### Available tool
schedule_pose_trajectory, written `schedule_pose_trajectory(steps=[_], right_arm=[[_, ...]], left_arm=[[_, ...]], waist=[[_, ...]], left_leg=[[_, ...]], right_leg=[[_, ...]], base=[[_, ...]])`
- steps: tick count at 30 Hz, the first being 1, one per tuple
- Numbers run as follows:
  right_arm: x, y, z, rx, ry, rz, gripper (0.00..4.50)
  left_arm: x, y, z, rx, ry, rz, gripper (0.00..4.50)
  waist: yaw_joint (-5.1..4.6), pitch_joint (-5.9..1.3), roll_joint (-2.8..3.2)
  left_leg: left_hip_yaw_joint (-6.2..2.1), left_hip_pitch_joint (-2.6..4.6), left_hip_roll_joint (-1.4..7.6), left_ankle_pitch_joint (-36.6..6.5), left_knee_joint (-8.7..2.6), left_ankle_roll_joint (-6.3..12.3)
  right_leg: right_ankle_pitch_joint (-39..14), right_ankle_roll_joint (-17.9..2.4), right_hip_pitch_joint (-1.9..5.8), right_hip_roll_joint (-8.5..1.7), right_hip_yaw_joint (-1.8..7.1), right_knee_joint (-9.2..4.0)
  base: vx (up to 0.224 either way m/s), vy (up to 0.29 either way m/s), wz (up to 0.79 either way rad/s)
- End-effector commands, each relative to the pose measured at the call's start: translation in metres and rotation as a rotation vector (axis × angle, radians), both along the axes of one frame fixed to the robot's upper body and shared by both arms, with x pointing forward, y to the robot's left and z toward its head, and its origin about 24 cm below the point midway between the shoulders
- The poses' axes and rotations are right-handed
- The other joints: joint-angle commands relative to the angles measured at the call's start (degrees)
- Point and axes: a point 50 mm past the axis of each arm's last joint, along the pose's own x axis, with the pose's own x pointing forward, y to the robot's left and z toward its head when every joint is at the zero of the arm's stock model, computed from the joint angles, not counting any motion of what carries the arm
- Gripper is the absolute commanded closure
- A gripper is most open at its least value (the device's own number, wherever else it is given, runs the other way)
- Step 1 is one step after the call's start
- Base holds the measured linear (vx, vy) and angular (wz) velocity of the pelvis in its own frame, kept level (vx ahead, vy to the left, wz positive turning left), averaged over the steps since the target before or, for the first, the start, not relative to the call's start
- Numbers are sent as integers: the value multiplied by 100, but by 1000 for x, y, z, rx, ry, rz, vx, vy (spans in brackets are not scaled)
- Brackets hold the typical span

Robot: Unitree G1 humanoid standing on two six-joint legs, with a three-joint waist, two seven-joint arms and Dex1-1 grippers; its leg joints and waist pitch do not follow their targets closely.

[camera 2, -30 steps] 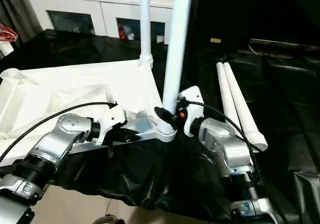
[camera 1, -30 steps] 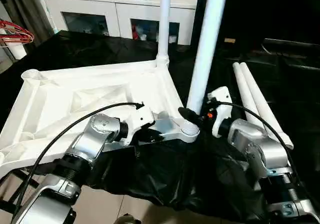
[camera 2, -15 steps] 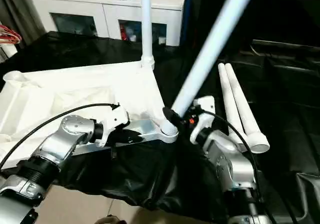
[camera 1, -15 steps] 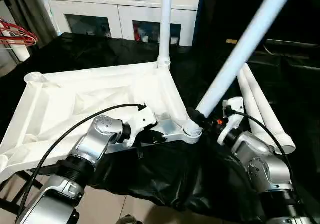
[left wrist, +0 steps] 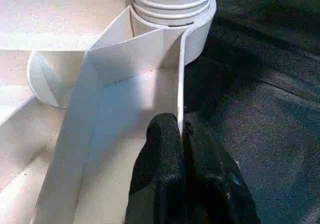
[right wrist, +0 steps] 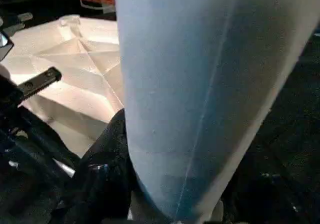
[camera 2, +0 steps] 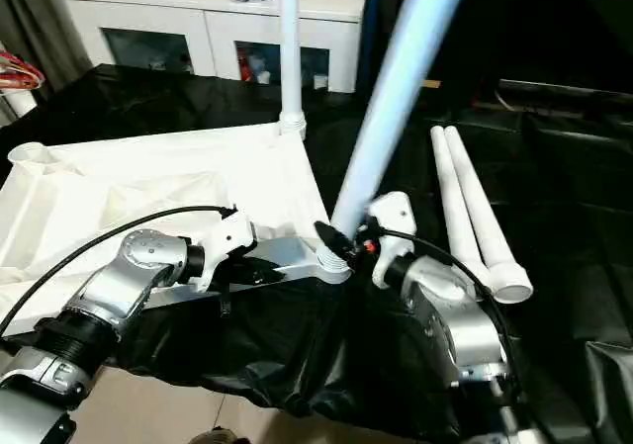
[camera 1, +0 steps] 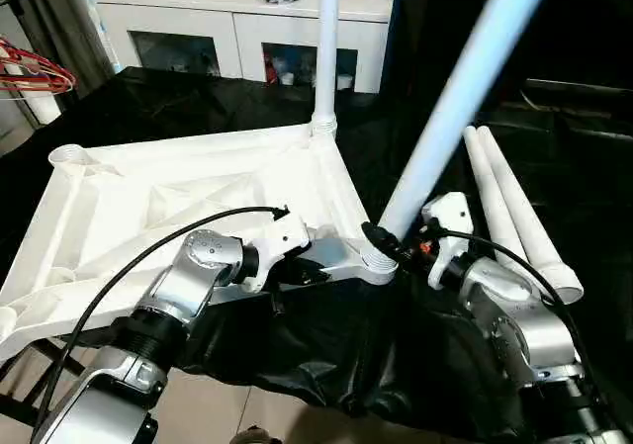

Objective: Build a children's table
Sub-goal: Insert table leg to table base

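Note:
The children's table top (camera 1: 168,197) lies upside down on black cloth, ribs facing up. One white leg (camera 1: 325,48) stands upright in the far right corner socket. A second leg (camera 1: 450,108) leans to the right, its foot at the near right corner socket (camera 1: 377,264). My right gripper (camera 1: 393,245) is shut on this leg just above the socket; a black finger (right wrist: 107,169) presses its side. My left gripper (left wrist: 182,134) is shut on the top's thin front rim, close to that same socket. Two loose legs (camera 1: 514,212) lie side by side on the right.
A white cabinet with glass doors (camera 1: 237,24) stands behind the work surface. A red wire object (camera 1: 30,73) sits at the far left. The black cloth (camera 1: 326,355) hangs over the near edge, with floor below it.
The leg in my right gripper stood upright a second ago, swung far to the right, and now leans less steeply. My left gripper kept its hold on the rim.

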Motion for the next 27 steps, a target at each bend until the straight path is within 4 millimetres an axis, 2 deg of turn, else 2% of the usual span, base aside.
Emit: schedule_pose_trajectory(steps=[1, 8, 14, 18, 19, 20, 23, 27], right_arm=[[-10, -7, -31, -82, 158, 0, 261], [-8, -6, -34, -100, 175, 90, 261], [-6, -6, -30, -69, 184, 232, 261], [-10, -9, -28, -101, 190, 339, 261], [-11, -10, -27, -107, 191, 366, 261], [-11, -11, -27, -111, 192, 385, 261], [-13, -12, -27, -125, 195, 431, 261], [-13, -14, -27, -133, 199, 461, 261]], left_arm=[[5, 2, 8, -46, -36, 32, 450], [3, 5, 9, -34, -24, -20, 450], [0, 12, 18, 2, 2, -162, 450], [1, 18, 25, 46, 5, -217, 450], [2, 19, 27, 53, 4, -226, 450], [3, 19, 29, 56, 3, -231, 450], [5, 21, 33, 62, 0, -241, 450], [9, 23, 36, 69, -12, -230, 450]], waist=[[2, -300, -93], [-5, -308, -113], [-2, -326, -106], [-2, -264, -97], [-9, -229, -110], [-4, -231, -112], [4, -167, -132], [9, -123, -152]], left_leg=[[-141, 99, 321, -1730, -490, 43], [-138, 90, 322, -1654, -490, 86], [-135, 93, 337, -1588, -488, 130], [-131, 121, 351, -1765, -514, 117], [-140, 111, 352, -1867, -531, 98], [-137, 121, 353, -1897, -531, 89], [-146, 144, 369, -2072, -557, 32], [-156, 135, 370, -2152, -573, 10]], right_leg=[[-2125, -825, 209, -490, 292, -518], [-1961, -877, 221, -489, 290, -503], [-1621, -1020, 235, -478, 285, -462], [-1576, -1102, 195, -462, 287, -474], [-1651, -1099, 195, -461, 289, -478], [-1680, -1101, 193, -468, 292, -485], [-1811, -1118, 160, -477, 302, -507], [-1888, -1143, 171, -496, 311, -517]], base=[[0, 0, 0], [0, 0, 0], [0, 0, 0], [0, 0, 0], [0, 0, 0], [0, 0, 0], [0, 0, 0], [0, 0, 0]])
